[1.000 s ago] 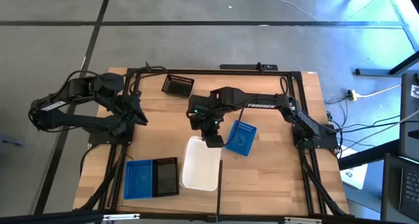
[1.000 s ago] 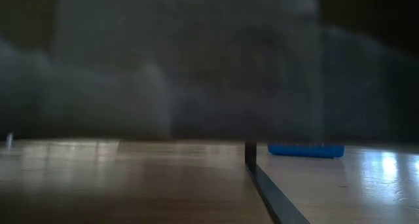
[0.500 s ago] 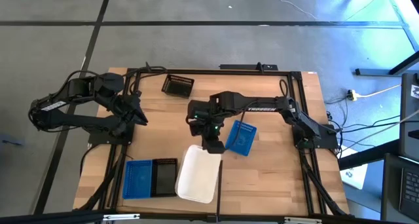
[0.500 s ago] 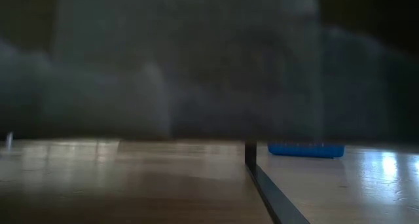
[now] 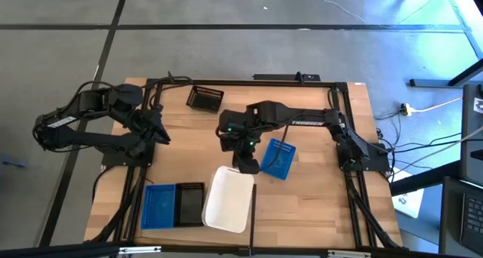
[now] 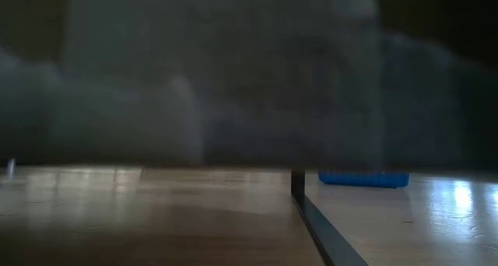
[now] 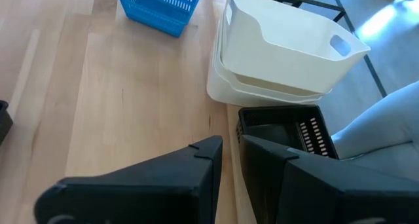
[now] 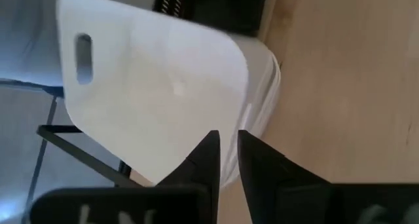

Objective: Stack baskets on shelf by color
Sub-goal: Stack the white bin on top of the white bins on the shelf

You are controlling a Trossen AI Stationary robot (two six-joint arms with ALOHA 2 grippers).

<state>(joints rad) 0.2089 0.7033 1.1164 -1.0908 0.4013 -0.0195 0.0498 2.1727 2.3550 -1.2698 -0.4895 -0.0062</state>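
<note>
Shelf [image 5: 302,205]: wooden plank board with black rails, fills most of the high view.

White baskets [image 5: 229,200]: nested stack near the 6 o'clock edge of the board, skewed, far end tipped toward 1 o'clock. Left wrist view shows the top white basket [image 7: 288,44] sitting crooked in the ones under it.

Blue basket stack [image 5: 159,206] at 7 o'clock, black basket stack [image 5: 190,204] touching its right side, between blue and white.

Loose blue basket [image 5: 278,158] just right of centre, tilted. Loose black basket [image 5: 204,98] at 11 o'clock, well apart from the rest.

Right gripper [image 5: 247,166] at board centre, at the far rim of the white stack; in its wrist view the fingers stand close together with a thin gap, right at the white rim – can't tell if it grips

Left gripper [image 5: 161,133] parked at 9 o'clock, fingers nearly together, nothing between them
</note>
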